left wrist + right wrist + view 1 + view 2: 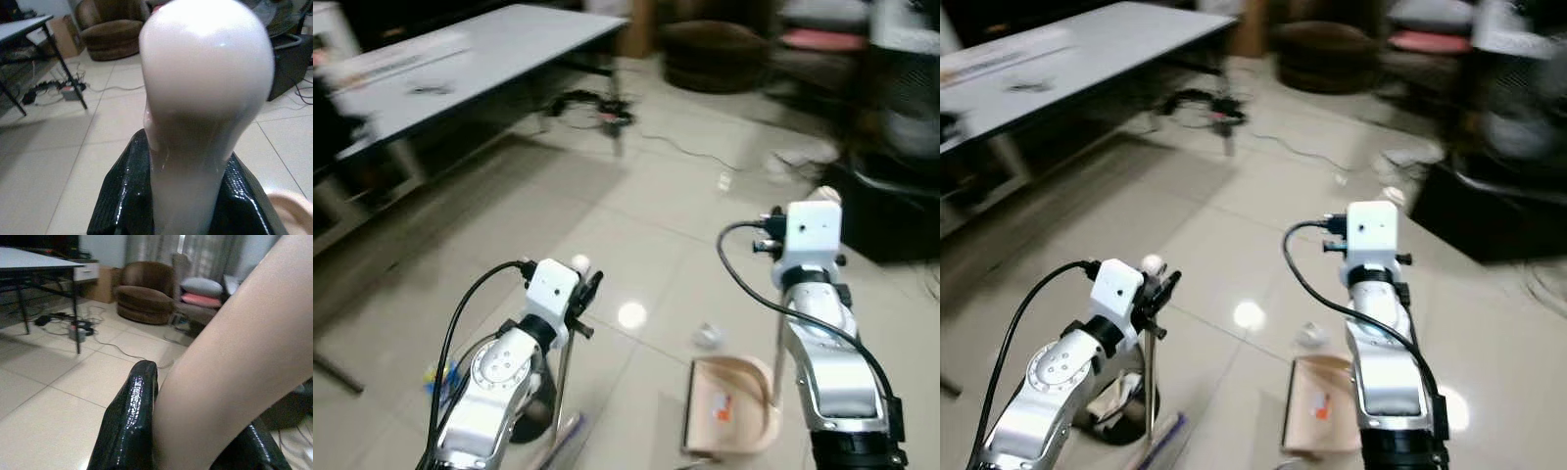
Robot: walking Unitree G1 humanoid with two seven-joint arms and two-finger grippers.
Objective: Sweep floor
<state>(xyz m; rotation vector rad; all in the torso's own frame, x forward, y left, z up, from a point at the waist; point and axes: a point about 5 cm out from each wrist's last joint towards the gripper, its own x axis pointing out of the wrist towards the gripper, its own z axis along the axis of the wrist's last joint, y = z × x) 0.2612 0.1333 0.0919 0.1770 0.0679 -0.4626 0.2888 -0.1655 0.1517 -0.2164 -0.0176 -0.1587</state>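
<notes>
Left eye view: dustpan (729, 406) label print unreadable.

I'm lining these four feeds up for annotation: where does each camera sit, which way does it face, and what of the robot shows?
Left eye view: on the head, looking forward and down at the tiled floor; shows both silver arms, the beige dustpan and crumpled litter.
Right eye view: the head's other eye, same scene slightly offset.
Left wrist view: looks along the left gripper, shut on the white broom handle.
Right wrist view: looks along the right gripper, shut on the beige dustpan handle.
Both wrist views share the brown armchair.
</notes>
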